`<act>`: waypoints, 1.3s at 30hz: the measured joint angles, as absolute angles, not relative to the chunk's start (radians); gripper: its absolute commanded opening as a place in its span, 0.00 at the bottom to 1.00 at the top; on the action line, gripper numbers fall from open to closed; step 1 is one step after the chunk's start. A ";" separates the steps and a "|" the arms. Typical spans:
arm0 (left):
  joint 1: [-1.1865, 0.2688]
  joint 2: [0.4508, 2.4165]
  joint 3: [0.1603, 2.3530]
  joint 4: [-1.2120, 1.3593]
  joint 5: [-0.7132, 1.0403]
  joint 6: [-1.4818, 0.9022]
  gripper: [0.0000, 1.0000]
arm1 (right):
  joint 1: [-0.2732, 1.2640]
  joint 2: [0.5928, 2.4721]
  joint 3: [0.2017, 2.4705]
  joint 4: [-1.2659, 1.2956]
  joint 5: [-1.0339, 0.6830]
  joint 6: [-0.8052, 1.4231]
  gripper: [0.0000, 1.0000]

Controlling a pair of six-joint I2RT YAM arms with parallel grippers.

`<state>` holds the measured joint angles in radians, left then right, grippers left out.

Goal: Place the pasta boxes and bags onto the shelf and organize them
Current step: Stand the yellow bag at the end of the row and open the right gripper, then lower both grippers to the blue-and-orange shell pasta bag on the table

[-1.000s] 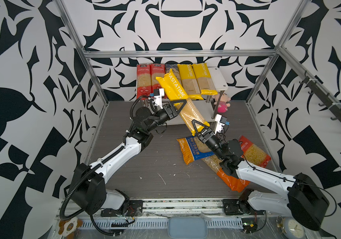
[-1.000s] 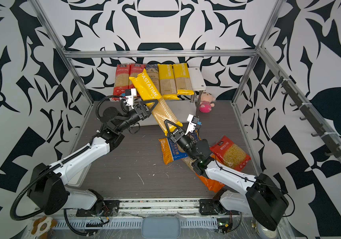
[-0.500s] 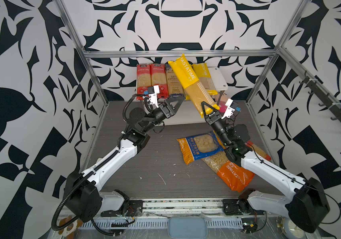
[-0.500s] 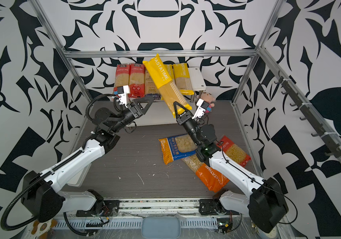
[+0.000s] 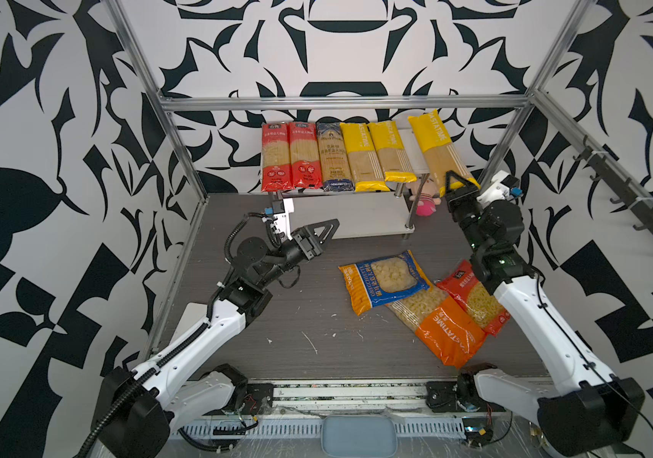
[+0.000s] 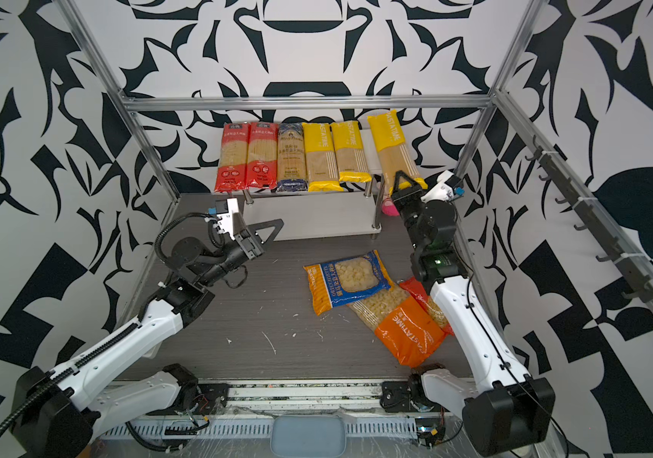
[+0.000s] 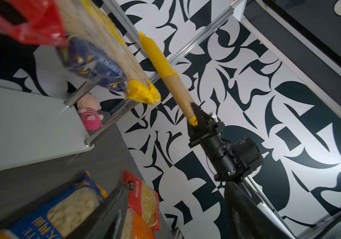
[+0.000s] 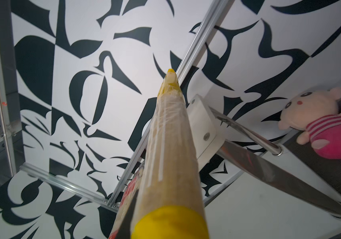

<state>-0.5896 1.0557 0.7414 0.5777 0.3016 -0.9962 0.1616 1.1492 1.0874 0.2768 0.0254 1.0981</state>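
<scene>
The right fingers (image 7: 199, 112) pinch the bottom end of the last yellow spaghetti pack (image 5: 434, 146) and tilt it over the free right end of the shelf (image 5: 412, 148), seemingly to lay it beside the five packs (image 5: 333, 158) already ranked on the top board. The left fingers (image 7: 105, 219) stand spread and empty above the bench (image 5: 277, 317). A second ago they flanked that pack as it slanted low before the shelf; now it has swung up and right, and they have backed off.
</scene>
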 measured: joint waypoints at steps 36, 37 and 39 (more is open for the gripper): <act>-0.591 0.933 0.584 0.519 0.222 -0.995 0.76 | 0.245 1.373 1.188 0.334 0.025 1.291 0.76; -0.591 0.933 0.580 0.519 0.222 -0.995 0.76 | 0.245 1.363 1.180 0.334 0.019 1.289 0.77; -0.591 0.934 0.572 0.519 0.223 -0.996 0.76 | 0.245 1.341 1.164 0.334 0.004 1.286 0.80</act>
